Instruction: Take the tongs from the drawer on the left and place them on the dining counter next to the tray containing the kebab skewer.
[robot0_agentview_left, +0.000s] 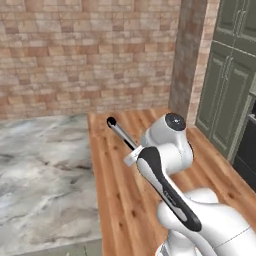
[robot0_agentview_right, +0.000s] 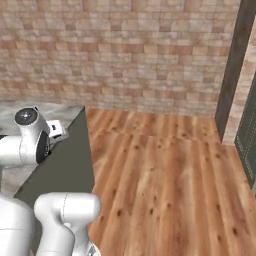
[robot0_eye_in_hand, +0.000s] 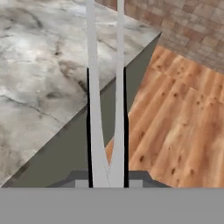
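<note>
Two silver arms of the tongs (robot0_eye_in_hand: 105, 109) ran up the middle of the hand view, joined at the near end between the dark fingertips (robot0_eye_in_hand: 89, 131) and spreading toward the far edge. Gripper (robot0_eye_in_hand: 107, 181) was narrow, clamped on the tongs at their joined end, one dark finger on each side touching the metal. Tongs were off any surface, carried in the air over the edge where the counter (robot0_eye_in_hand: 39, 74) met the floor (robot0_eye_in_hand: 183, 127). In the hand view the left arm of the tongs lay over the marbled slab, the right arm over the dark side face of the slab and the wood planks.

In the left base view the tongs (robot0_agentview_left: 120, 132) stuck out from behind the white wrist, pointing far and left, black tip up, over the wood floor (robot0_agentview_left: 120, 200) just right of the counter (robot0_agentview_left: 40, 170) edge. A dark finger showed beside the tongs there.

In the right base view the wrist sat at the far left over the counter (robot0_agentview_right: 60, 112) corner; tongs and fingers could not be made out there. Counter's dark side face dropped to the floor (robot0_agentview_right: 165, 180).

Brick wall (robot0_agentview_left: 90, 55) stood behind, green cabinets (robot0_agentview_left: 227, 95) on the far right.
</note>
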